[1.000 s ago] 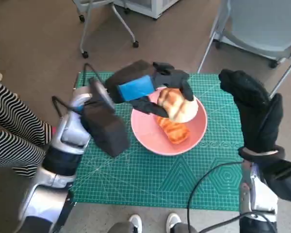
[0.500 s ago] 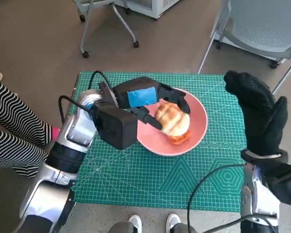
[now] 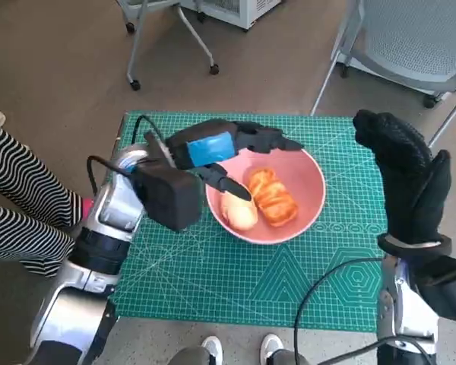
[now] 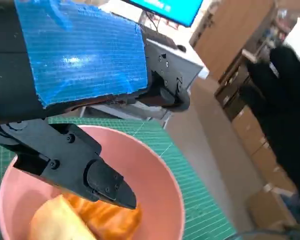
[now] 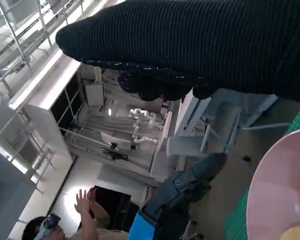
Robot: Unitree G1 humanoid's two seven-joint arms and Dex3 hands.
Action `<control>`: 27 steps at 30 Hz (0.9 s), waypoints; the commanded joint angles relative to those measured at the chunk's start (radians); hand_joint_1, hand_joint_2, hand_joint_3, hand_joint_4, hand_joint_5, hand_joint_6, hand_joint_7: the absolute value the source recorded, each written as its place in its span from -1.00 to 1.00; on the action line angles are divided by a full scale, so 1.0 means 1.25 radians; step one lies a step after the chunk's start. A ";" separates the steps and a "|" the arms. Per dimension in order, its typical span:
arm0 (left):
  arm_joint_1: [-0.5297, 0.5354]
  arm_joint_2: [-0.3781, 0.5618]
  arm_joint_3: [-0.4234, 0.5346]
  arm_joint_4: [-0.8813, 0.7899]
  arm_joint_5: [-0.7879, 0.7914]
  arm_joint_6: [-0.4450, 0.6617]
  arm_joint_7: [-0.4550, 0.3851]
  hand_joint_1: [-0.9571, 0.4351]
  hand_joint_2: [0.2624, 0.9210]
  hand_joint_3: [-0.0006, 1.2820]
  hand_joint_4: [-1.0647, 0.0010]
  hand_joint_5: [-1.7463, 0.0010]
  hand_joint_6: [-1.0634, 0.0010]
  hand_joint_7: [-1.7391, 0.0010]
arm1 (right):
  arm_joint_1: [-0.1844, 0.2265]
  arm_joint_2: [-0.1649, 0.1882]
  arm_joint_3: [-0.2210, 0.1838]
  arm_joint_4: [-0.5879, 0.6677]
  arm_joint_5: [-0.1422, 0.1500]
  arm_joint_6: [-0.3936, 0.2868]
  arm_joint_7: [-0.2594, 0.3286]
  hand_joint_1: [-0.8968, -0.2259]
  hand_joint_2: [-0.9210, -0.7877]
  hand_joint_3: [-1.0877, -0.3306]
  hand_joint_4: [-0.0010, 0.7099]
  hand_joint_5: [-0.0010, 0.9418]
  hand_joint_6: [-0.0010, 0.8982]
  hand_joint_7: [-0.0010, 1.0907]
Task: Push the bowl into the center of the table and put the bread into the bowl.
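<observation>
A pink bowl point(image 3: 308, 198) sits mid-table on the green mat point(image 3: 213, 277). Two pieces of bread lie in it: a pale bun point(image 3: 238, 211) and an orange-brown grilled roll point(image 3: 273, 196). The left wrist view shows the bowl point(image 4: 160, 172), the bun point(image 4: 55, 222) and the roll point(image 4: 110, 220) below the fingers point(image 4: 105, 182). My left hand point(image 3: 220, 148) hovers over the bowl's far-left rim, fingers spread and empty. My right hand point(image 3: 403, 171) is raised over the table's right edge, holding nothing. In the right wrist view the glove point(image 5: 200, 45) fills the top and the bowl's rim point(image 5: 270, 195) shows.
Chairs with wheeled legs point(image 3: 171, 38) and a grey chair point(image 3: 414, 38) stand beyond the table's far edge. A person's striped legs point(image 3: 15, 205) are at the left. Shoes point(image 3: 239, 350) show at the near edge. A person point(image 5: 85, 225) appears in the right wrist view.
My left hand carried the pale bun down over the bowl and let go of it; the bun now lies beside the grilled roll. The hand's fingers have spread. The right hand barely moved.
</observation>
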 commanded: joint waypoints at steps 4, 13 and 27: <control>0.053 0.024 0.073 -0.120 -0.065 0.073 0.006 -0.23 0.78 -0.97 0.67 1.00 0.51 1.00 | -0.004 -0.008 -0.007 0.017 -0.006 0.006 0.000 -0.39 -1.00 0.05 -0.35 -0.98 -0.69 -0.02; 0.114 -0.054 0.163 -0.167 -0.184 0.064 0.084 -0.29 0.94 -0.92 0.69 1.00 0.48 0.99 | -0.030 -0.018 -0.007 0.005 -0.004 0.028 -0.002 -0.40 -1.00 0.05 -0.37 -0.99 -0.69 -0.02; 0.176 -0.205 0.197 -0.236 -0.322 0.061 0.152 -0.53 0.84 -0.28 0.71 0.96 0.89 0.44 | -0.099 -0.016 0.024 0.026 -0.062 0.047 -0.014 -0.45 -1.00 0.01 -0.38 -0.99 -0.74 -0.03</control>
